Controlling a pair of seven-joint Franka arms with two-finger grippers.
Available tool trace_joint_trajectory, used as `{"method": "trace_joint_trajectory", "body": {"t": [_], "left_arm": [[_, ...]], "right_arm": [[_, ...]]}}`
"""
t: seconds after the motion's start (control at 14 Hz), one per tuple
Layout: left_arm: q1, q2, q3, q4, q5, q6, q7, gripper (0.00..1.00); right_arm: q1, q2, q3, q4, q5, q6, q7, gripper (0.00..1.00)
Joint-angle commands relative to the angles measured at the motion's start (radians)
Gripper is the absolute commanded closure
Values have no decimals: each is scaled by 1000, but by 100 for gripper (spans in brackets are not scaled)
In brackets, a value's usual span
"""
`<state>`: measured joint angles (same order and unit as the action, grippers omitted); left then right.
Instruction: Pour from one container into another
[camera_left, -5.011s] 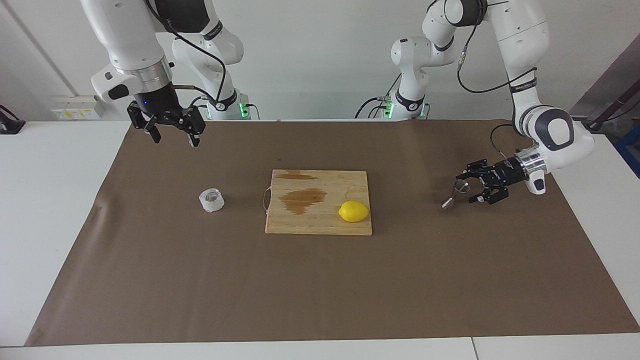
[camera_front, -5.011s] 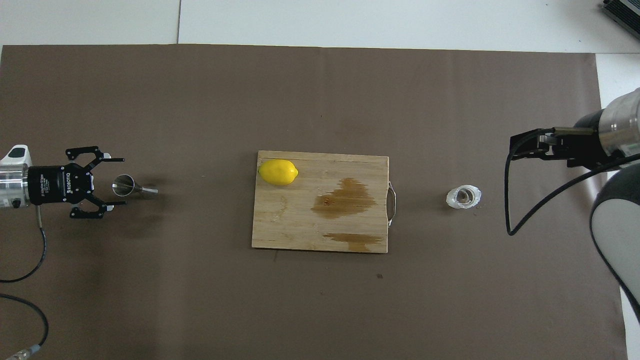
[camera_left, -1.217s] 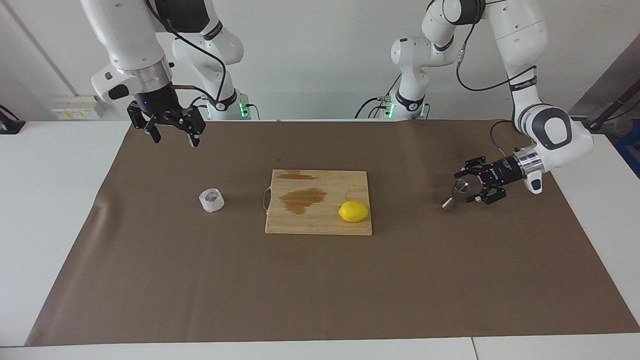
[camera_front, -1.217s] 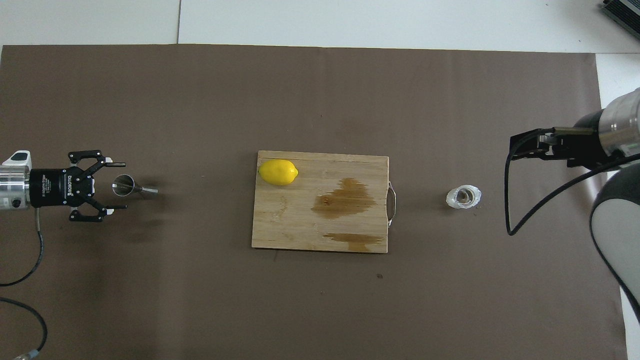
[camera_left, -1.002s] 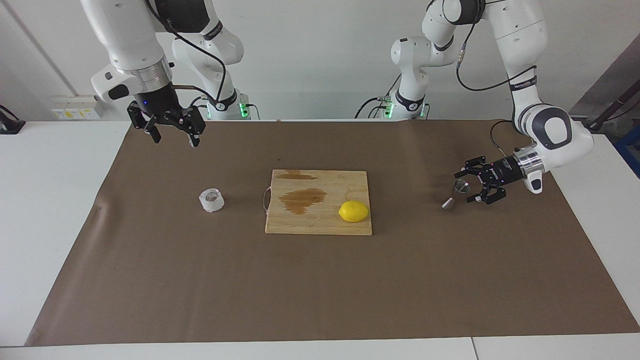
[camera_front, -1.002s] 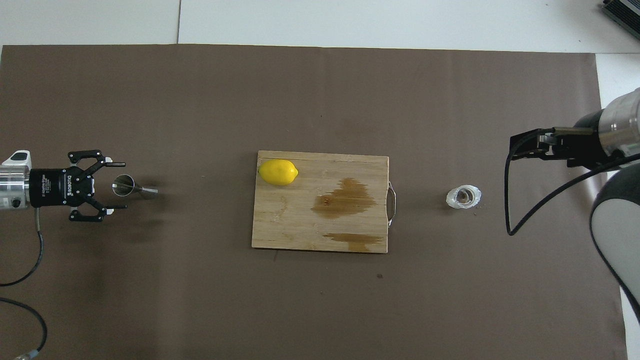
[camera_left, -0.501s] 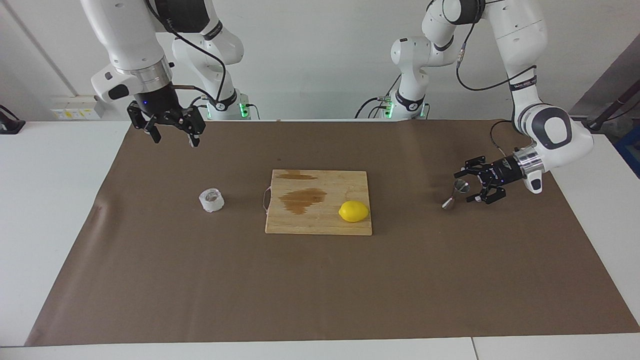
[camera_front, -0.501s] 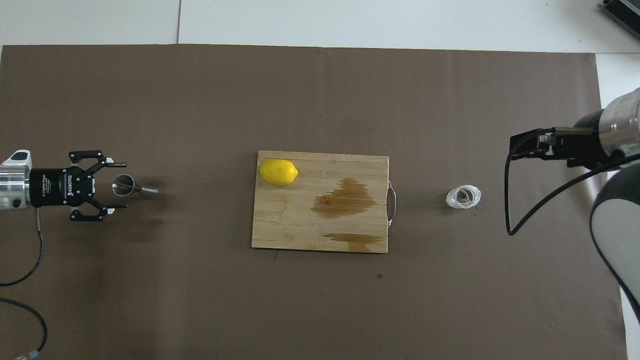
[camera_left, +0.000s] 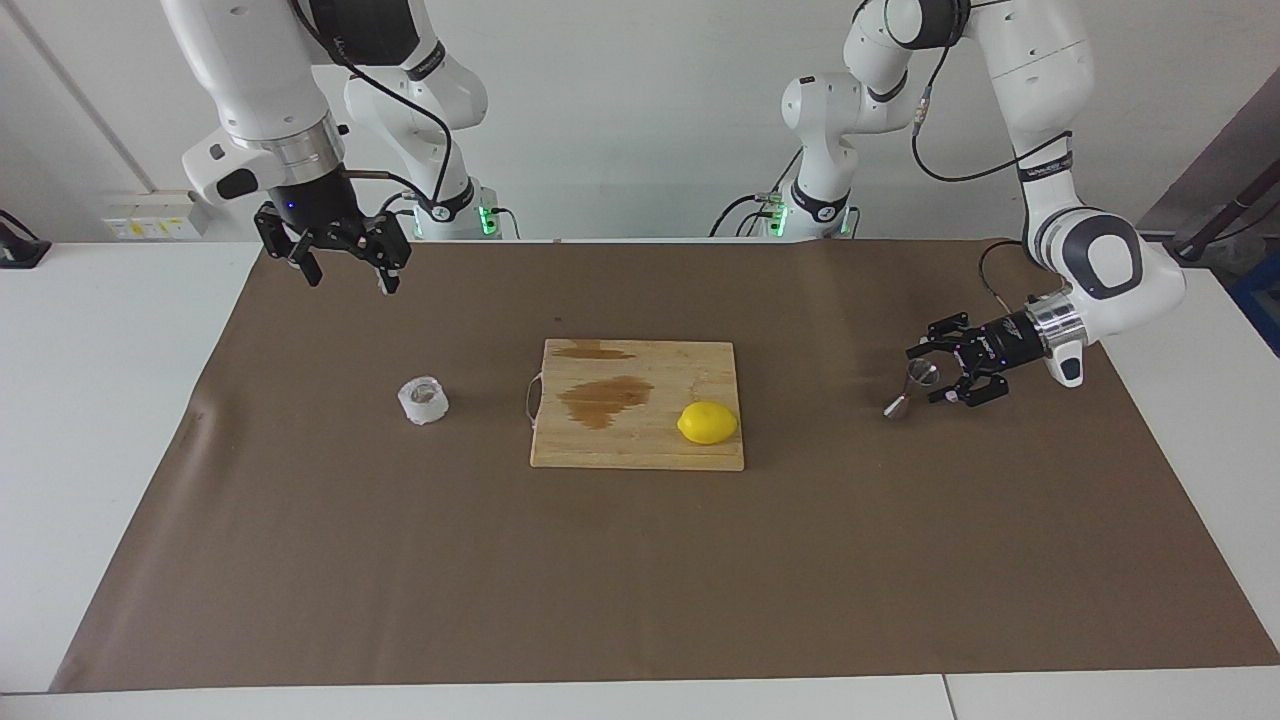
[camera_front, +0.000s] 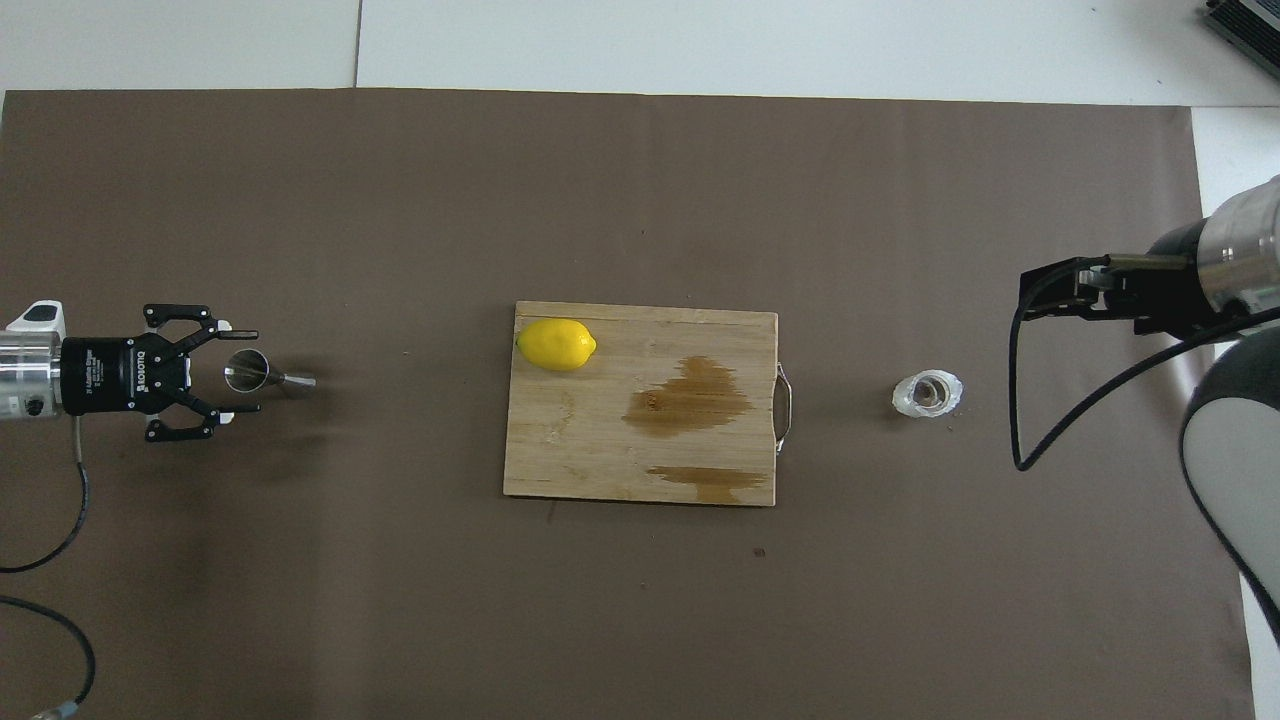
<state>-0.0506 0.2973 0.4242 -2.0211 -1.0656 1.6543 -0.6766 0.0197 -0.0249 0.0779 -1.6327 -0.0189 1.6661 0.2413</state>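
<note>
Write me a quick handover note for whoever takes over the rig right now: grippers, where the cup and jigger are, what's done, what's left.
Left gripper: low at the left arm's end of the table, fingers open around the jigger, not yet gripping it.
Right gripper: open, empty, waiting in the air at the right arm's end of the table.
Cup: upright on the brown mat, between the cutting board and the right arm's end.
Lemon sits on the board, which has brown stains.
Done: left gripper placed at the jigger.
Left: grip the jigger, pick up the cup, pour into the jigger.
</note>
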Motion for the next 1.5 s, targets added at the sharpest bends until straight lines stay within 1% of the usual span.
{"method": "trace_joint_trajectory", "body": {"t": [0.0,0.29,0.43,0.57,0.64,0.72,0.79,1.0,1.07,1.22,1.36,1.43], "left_arm": [[-21,-26,16,-25,-7,9,6,33],[-21,-24,16,-25,-7,7,6,62],[-21,-24,16,-24,-8,7,6,73],[-21,-24,15,-22,-8,4,5,87],[-21,-26,11,-19,-10,-1,5,96],[-24,-33,5,-16,-16,-2,5,100],[-46,-44,-8,-18,-31,4,-7,100],[-135,-84,-9,-27,-75,7,-38,100],[-171,-96,-9,-31,-108,7,-87,100],[-230,-118,-7,-36,-161,12,-110,100],[-294,-139,-10,-45,-189,51,-165,100],[-339,-156,-10,-60,-227,96,-175,100]], "right_arm": [[-15,8,6,17,27,-19,-20,0],[-15,8,6,17,27,-19,-20,0],[-17,8,6,17,27,-19,-20,0],[-15,8,6,17,27,-19,-20,0],[-15,8,6,17,27,-19,-20,0],[-15,8,6,17,27,-19,-20,0],[-15,8,6,17,27,-19,-20,0],[-15,8,6,17,27,-19,-20,0],[-17,8,6,17,27,-19,-20,0],[-15,8,6,17,27,-19,-20,0],[-15,8,6,17,27,-19,-20,0],[-15,8,6,17,27,-19,-20,0]]}}
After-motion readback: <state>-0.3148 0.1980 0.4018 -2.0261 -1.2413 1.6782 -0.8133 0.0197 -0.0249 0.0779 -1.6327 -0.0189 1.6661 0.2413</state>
